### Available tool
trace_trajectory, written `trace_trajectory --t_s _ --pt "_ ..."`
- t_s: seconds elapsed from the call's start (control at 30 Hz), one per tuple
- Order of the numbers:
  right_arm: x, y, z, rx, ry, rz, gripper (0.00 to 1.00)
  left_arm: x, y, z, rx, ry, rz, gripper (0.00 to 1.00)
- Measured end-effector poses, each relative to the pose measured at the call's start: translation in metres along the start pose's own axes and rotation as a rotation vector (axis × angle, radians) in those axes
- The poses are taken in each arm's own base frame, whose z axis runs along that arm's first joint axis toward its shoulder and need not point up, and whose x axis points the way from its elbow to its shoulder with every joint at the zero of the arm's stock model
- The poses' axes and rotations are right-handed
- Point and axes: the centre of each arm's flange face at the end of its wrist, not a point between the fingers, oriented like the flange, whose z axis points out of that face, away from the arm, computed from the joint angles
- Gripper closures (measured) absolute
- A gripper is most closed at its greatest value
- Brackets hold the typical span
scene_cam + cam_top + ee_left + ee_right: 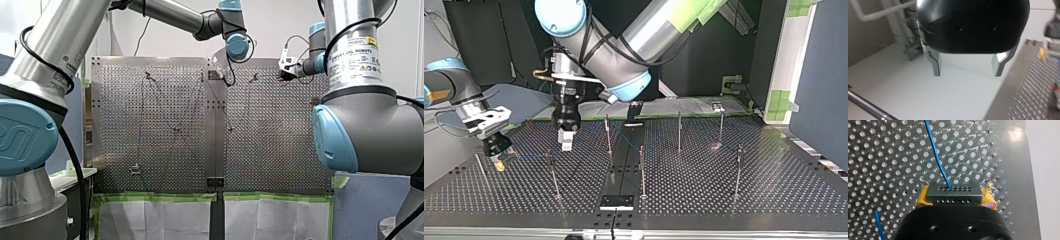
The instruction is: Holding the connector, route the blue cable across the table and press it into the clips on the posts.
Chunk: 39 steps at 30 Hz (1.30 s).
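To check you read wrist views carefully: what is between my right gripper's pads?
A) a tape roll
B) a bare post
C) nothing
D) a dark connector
D: the right wrist view shows my right gripper shut on the dark connector, the blue cable leaving it.

You've got shiny metal table [1018, 182], matt plastic connector [953, 195], smooth cable [935, 152], rough pads [922, 198] at connector's 3 and 9 o'clock.
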Motion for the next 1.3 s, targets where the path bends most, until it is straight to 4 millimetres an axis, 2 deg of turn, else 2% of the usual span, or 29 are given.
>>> trace_trajectory --t_s 0.53,0.67,0.77,0.93,1.3 --pt "-0.001 -0.002 0.001 0.001 -0.001 -0.004 1.0 -0.041 -0.038 -0.091 0.02 -0.066 -0.277 0.0" --pt "-0.001 -0.003 0.001 0.002 -0.001 -0.004 1.0 -0.043 -0.046 -0.111 0.055 -0.057 -0.334 0.0" --pt "-0.001 -0.004 0.001 0.003 -0.002 -0.005 1.0 -0.029 -0.051 -0.126 0.095 -0.029 -0.364 0.0" --pt "-0.002 -0.005 0.002 0.004 -0.002 -0.005 1.0 0.012 -0.044 -0.137 0.134 0.022 -0.387 0.0" --pt "-0.003 -0.007 0.003 0.008 -0.004 -0.007 1.0 0.108 -0.001 -0.164 0.073 0.081 -0.304 0.0"
